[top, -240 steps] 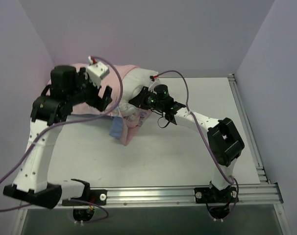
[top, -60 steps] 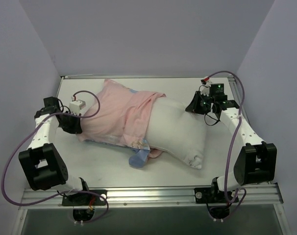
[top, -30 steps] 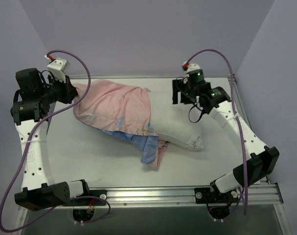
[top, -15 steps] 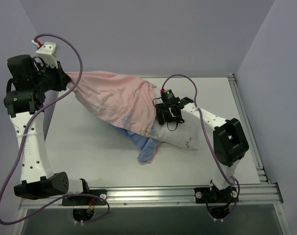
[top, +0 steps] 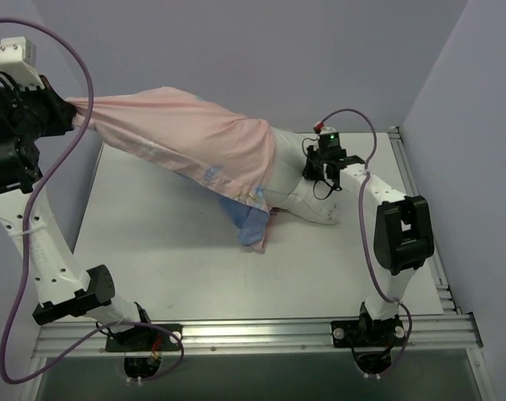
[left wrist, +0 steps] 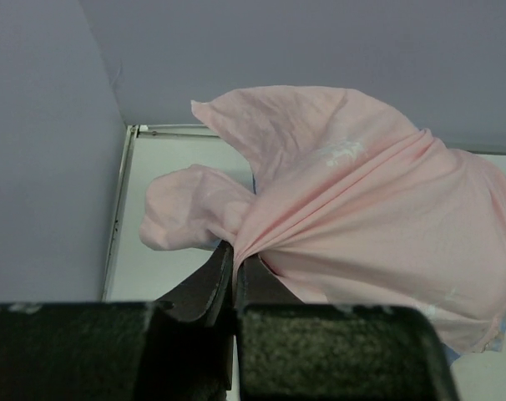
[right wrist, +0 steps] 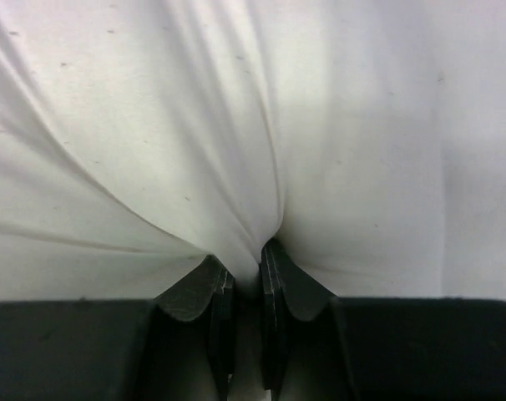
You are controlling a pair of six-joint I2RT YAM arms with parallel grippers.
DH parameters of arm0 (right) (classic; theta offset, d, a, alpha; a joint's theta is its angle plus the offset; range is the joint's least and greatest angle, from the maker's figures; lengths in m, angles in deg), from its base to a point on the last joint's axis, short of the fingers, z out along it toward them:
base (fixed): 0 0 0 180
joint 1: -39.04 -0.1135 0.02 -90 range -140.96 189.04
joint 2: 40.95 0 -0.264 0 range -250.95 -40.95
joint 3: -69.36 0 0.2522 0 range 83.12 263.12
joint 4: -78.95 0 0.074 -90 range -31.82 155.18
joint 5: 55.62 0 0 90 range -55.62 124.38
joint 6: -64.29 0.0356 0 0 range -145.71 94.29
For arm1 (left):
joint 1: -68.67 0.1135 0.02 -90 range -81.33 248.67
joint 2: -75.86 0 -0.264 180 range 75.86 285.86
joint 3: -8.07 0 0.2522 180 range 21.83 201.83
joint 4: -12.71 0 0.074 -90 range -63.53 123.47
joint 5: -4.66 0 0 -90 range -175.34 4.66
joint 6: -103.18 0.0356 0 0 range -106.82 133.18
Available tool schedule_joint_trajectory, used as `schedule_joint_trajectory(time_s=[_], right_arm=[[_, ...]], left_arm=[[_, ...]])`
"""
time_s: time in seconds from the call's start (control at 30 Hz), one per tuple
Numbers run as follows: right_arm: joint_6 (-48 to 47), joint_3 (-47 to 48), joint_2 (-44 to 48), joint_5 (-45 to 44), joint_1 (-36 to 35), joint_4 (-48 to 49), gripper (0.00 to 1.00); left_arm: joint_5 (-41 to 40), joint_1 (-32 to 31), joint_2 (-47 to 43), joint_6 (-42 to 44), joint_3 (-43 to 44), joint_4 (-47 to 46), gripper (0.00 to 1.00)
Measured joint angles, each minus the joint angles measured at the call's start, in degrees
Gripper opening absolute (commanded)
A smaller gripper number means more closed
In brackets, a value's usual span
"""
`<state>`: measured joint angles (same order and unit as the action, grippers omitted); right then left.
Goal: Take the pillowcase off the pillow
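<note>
High at the far left, my left gripper (left wrist: 234,251) is clamped tight on a bunched fold of the pillowcase (top: 186,134). It hangs pink side out, stretched taut rightward and down to the pillow (top: 307,199). My right gripper (right wrist: 245,255), the nearer one, pinches the pillow's white cloth between closed tips. The pillow's right end lies bare on the table (top: 153,251); the case covers its left end.

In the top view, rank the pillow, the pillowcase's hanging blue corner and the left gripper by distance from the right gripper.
1. pillow: pinched in the right gripper.
2. blue corner: lower left of it, mid-table.
3. left gripper: far left, gripping the pillowcase.
</note>
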<state>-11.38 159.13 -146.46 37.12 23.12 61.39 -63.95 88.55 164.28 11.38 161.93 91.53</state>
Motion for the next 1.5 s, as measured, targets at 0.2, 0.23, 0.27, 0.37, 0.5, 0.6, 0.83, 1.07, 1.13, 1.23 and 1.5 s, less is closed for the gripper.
schedule_joint_trajectory(time_s=[0.2,0.23,0.27,0.37,0.5,0.6,0.83,1.07,1.13,1.23,1.5], right_arm=[[0.39,-0.37,1.05,10.67,12.63,2.19,0.00],[0.59,-0.26,1.16,12.02,14.82,2.01,0.00],[0.66,-0.09,1.27,13.33,16.74,1.64,0.00],[1.05,0.22,1.99,15.85,21.11,0.07,0.00],[-0.59,-0.17,3.52,9.07,26.10,-3.58,0.00],[-1.92,-2.36,2.12,0.13,34.99,-5.66,0.00],[-2.86,-3.80,0.87,-6.43,39.30,-9.92,0.00],[-3.80,-0.33,3.50,-4.15,20.13,-11.10,0.41],[-3.98,1.27,5.75,-1.99,14.82,-10.97,0.66],[-3.87,4.35,8.39,-0.13,7.02,-10.73,0.89],[2.43,9.18,5.79,11.02,-17.90,-1.60,1.00]], left_arm=[[0.00,2.45,0.22,-0.79,0.04,0.09,0.02],[0.17,2.86,0.20,-0.90,0.04,0.09,0.02],[0.70,3.61,0.20,-1.01,0.07,0.09,0.02],[2.38,6.51,0.20,-1.60,0.22,0.04,0.02],[1.70,13.27,0.22,-2.45,0.94,-1.46,0.02],[-4.96,21.38,0.68,-2.64,2.19,-8.90,0.02],[-0.04,28.33,-4.07,-6.34,-6.86,-23.15,0.02],[3.91,7.74,-8.98,-4.02,-21.53,-27.15,0.02],[4.92,5.92,-8.68,-4.04,-21.62,-27.58,0.02],[4.76,5.62,-8.74,-3.89,-21.66,-28.57,0.02],[4.61,4.79,-8.79,-3.52,-25.77,-28.72,0.02]])
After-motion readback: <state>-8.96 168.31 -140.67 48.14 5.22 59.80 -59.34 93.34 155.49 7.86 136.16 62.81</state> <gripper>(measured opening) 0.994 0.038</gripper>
